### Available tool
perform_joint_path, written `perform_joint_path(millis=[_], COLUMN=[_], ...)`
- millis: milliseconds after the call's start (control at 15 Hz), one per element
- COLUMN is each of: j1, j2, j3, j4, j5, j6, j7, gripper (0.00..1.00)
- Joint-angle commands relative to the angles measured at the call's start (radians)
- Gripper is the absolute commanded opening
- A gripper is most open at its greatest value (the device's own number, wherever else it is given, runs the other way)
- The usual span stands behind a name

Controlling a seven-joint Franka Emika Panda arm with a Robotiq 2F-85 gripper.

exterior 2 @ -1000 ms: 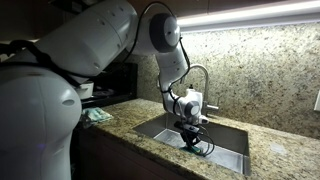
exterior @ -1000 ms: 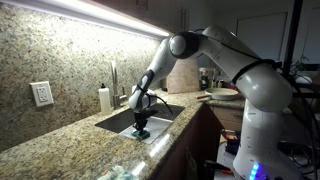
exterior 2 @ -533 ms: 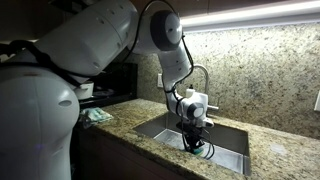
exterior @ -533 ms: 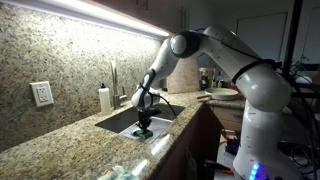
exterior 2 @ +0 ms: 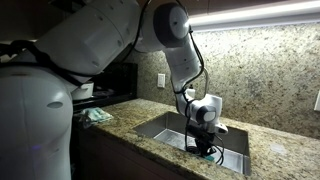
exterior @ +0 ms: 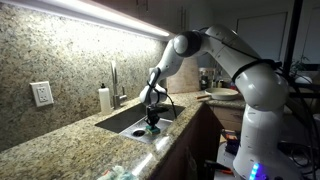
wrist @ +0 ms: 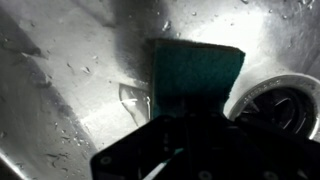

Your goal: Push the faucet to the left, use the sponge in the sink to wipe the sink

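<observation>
The teal-blue sponge [wrist: 196, 68] lies flat on the wet floor of the grey steel sink [wrist: 70, 70], right beside the round drain [wrist: 285, 98]. My gripper [wrist: 190, 118] is down inside the basin and shut on the sponge's near edge, pressing it to the bottom. In both exterior views the gripper [exterior: 152, 120] [exterior 2: 204, 142] is low in the sink [exterior: 124, 118] [exterior 2: 236, 138], with a bit of the sponge [exterior: 152, 129] under it. The slim silver faucet [exterior: 113, 80] stands at the back of the sink, away from the gripper.
A white soap dispenser [exterior: 104, 98] stands by the faucet. Speckled granite countertop [exterior: 70, 140] surrounds the basin, with a backsplash and a wall outlet [exterior: 42, 94] behind. A teal cloth [exterior 2: 98, 115] lies on the counter. Water drops cover the sink floor.
My gripper has slid the sponge along the sink floor, to the right in both exterior views, away from the drain. The faucet has not moved.
</observation>
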Motion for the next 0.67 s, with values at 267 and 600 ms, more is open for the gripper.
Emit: perform_joint_path(millis=[267, 600], j1=[-0.022, -0.076], j2=[0.081, 0.097], j3=[-0.049, -0.063], j4=[0.071, 0.122], j5=[-0.001, 0.029], j6=[0.01, 0.03], j7=[0.065, 0.091], gripper=[0.0, 0.0])
